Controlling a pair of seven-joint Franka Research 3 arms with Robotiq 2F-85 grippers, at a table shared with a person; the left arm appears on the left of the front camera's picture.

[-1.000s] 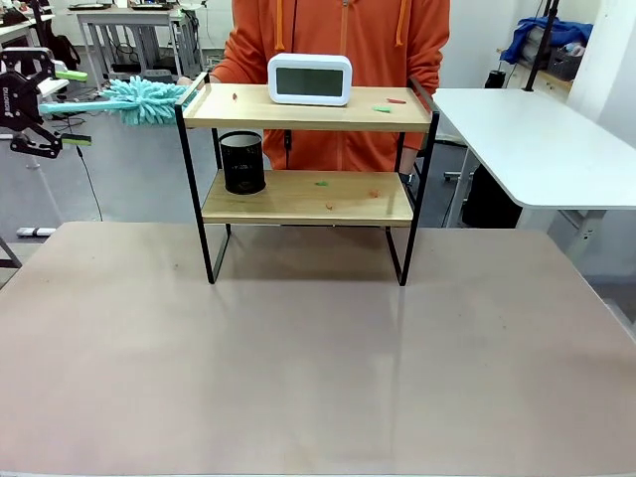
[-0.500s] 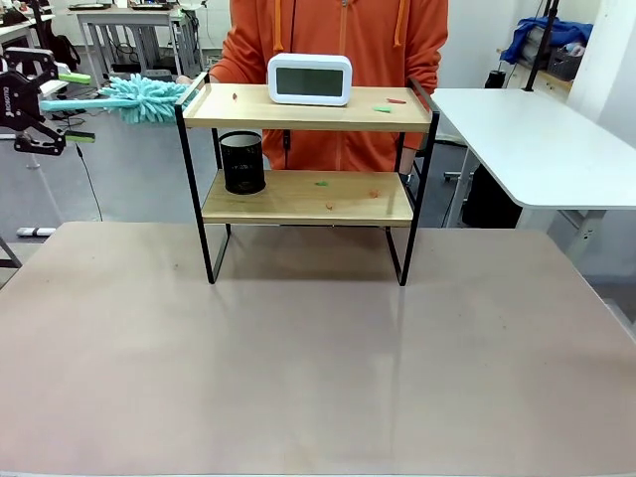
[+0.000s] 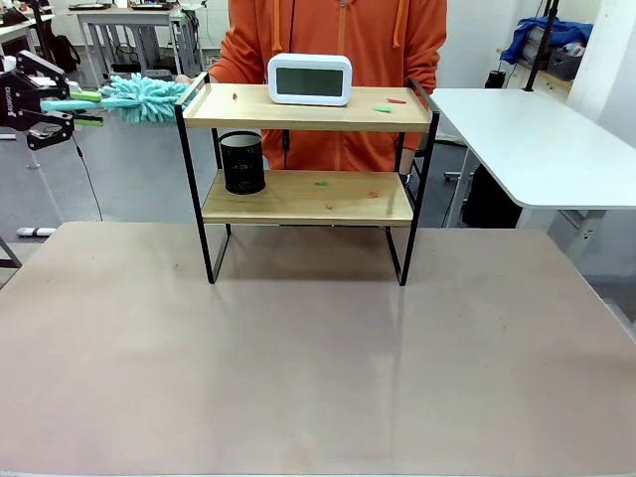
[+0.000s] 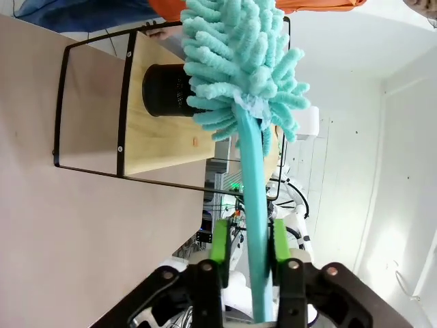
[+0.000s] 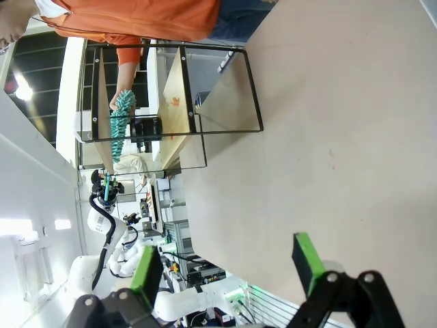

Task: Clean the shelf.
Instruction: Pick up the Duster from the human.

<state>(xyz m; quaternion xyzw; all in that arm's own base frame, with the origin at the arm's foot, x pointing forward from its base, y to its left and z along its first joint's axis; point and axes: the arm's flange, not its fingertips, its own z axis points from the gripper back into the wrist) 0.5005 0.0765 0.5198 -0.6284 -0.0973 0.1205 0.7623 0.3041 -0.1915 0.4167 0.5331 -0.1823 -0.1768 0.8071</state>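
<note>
One step looks done: the left hand [image 3: 87, 107] is clenched on the handle of the teal duster [image 3: 147, 97], whose head sits just left of the top board of the shelf [image 3: 248, 109], at the far middle of the tabletop [image 3: 298, 378]. Next, I judge, it should sweep off the scraps [image 3: 383, 107] while sparing the clock [image 3: 309, 79]. The right hand [image 5: 229, 266] hangs spread and empty.
</note>
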